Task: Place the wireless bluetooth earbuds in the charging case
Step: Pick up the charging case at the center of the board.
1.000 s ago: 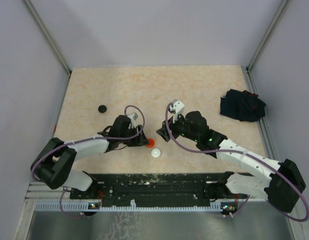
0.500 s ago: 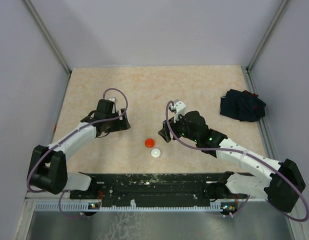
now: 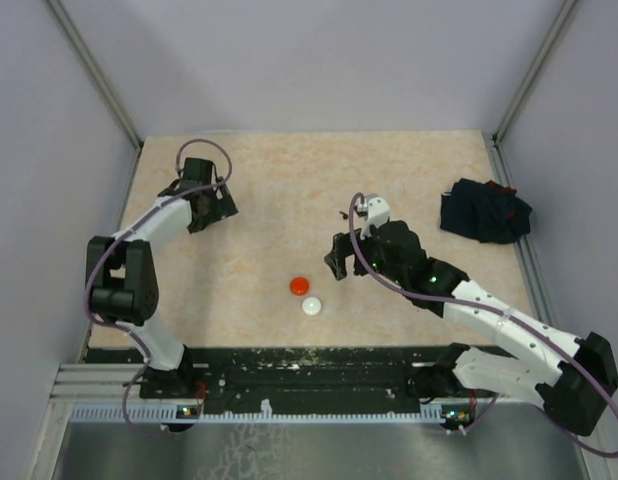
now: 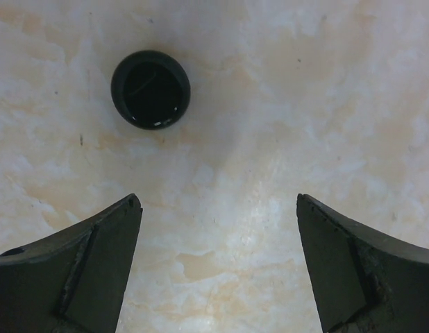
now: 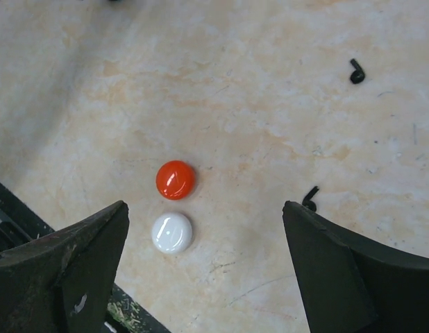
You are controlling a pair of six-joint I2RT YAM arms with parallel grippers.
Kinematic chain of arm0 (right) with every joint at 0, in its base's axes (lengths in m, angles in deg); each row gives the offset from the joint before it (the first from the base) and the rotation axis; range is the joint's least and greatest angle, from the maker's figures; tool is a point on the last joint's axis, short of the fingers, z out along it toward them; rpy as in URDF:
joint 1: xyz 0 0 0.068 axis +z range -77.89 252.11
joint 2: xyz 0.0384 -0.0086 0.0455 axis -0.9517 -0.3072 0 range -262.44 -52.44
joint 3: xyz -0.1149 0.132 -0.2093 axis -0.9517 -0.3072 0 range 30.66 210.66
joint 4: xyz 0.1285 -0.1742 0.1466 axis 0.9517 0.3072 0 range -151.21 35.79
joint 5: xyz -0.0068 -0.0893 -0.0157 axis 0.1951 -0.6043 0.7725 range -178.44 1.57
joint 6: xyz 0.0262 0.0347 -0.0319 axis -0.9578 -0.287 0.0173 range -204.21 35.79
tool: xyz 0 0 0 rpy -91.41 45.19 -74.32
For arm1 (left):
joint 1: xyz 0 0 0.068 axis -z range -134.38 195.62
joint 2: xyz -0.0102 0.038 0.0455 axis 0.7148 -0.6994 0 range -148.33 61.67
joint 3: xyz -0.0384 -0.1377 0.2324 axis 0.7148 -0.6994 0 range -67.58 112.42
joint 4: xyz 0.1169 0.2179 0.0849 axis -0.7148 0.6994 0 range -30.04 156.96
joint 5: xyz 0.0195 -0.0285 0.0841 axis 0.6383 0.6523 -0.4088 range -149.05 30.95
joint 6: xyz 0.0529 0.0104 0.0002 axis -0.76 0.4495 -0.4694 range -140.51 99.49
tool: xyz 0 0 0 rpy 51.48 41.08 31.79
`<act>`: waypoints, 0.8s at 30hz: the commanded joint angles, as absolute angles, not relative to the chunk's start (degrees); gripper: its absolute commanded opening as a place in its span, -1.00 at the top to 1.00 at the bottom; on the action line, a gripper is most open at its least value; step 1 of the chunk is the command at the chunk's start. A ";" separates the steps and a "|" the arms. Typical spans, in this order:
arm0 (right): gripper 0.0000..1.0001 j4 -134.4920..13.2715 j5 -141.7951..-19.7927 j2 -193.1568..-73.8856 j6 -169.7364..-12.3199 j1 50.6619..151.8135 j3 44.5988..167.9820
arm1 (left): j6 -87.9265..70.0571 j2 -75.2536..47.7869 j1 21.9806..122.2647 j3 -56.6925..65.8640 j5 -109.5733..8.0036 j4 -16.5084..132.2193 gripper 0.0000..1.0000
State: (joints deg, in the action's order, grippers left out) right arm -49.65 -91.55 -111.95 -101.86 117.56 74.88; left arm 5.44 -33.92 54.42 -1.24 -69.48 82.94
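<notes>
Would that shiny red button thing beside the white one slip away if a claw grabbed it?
Probably slippery: the red disc looks glossy, with a bright highlight. Its round, domed top may let a grip slide off. It looks small, so a nudge could push it into the white disc beside it.

Black earbud (image 5: 357, 71), red disc (image 5: 175, 180) (marbled beige table (image 5: 235, 83))

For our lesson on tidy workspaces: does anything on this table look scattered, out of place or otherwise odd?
One black earbud and a second black earbud lie loose and apart on the table, not beside the red disc or white disc. A crumpled dark cloth sits at the table's right edge.
</notes>
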 commanded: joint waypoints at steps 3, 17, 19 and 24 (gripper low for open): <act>-0.85 -58.10 -101.23 -102.13 -102.47 117.38 69.79 | 14.70 -40.11 52.78 4.39 -75.94 87.93 -0.84; -0.82 -51.01 -100.48 -106.95 -99.86 117.37 73.63 | 25.08 -52.18 50.37 13.14 -80.12 87.59 -0.60; -0.81 -51.35 -100.11 -106.70 -99.85 117.38 73.17 | 25.09 -54.51 50.44 16.27 -81.51 89.53 -0.51; -0.80 -51.88 -100.41 -106.58 -99.38 117.37 72.69 | 24.81 -58.00 50.37 20.58 -82.59 93.36 -0.33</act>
